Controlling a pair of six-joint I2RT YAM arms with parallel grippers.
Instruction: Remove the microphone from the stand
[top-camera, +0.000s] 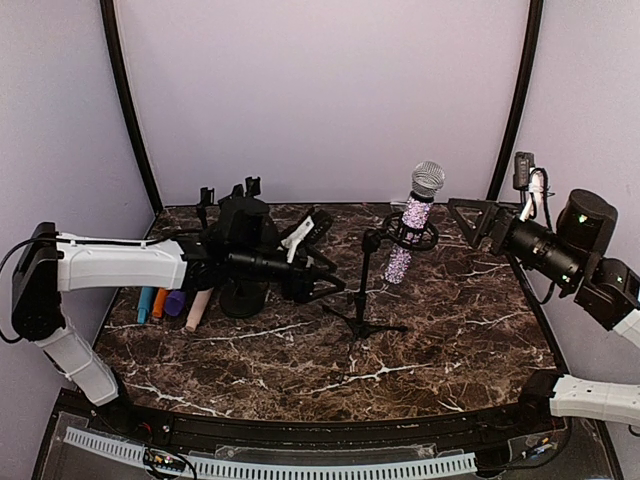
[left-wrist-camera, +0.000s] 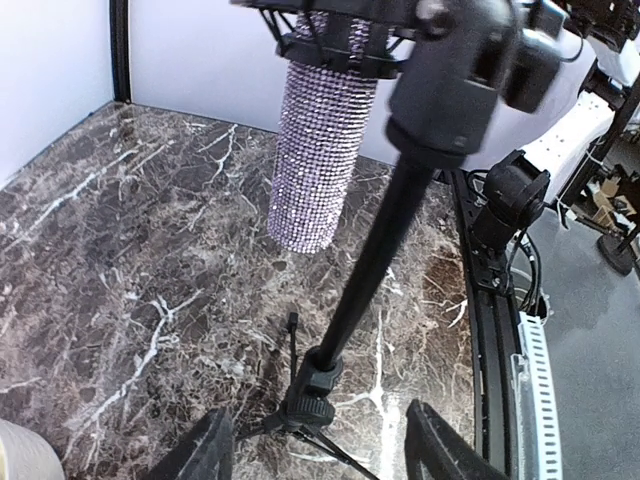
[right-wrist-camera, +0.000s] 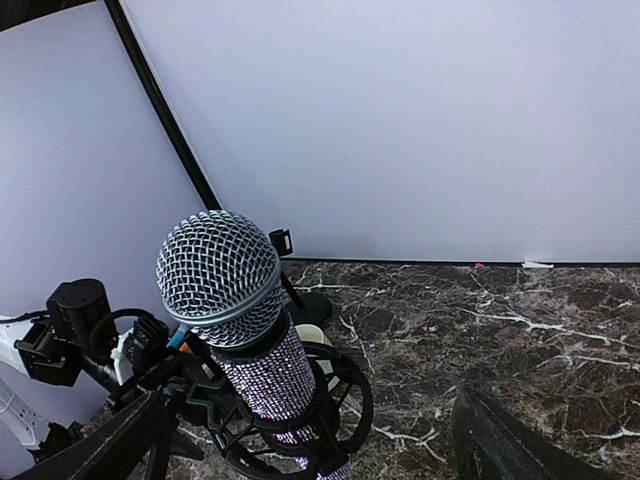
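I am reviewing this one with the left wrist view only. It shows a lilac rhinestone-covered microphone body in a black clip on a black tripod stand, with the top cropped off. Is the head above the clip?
Observer: Yes. In the top view, the lilac rhinestone microphone sits tilted in the black ring clip, with its silver mesh head above the clip.
Operator: Where is the right gripper?
Observer: The right gripper is open beside the microphone, and it appears not to touch it.
Operator: Is anything else on the table?
Observer: Several coloured markers lie on the dark marble tabletop beneath the left arm.
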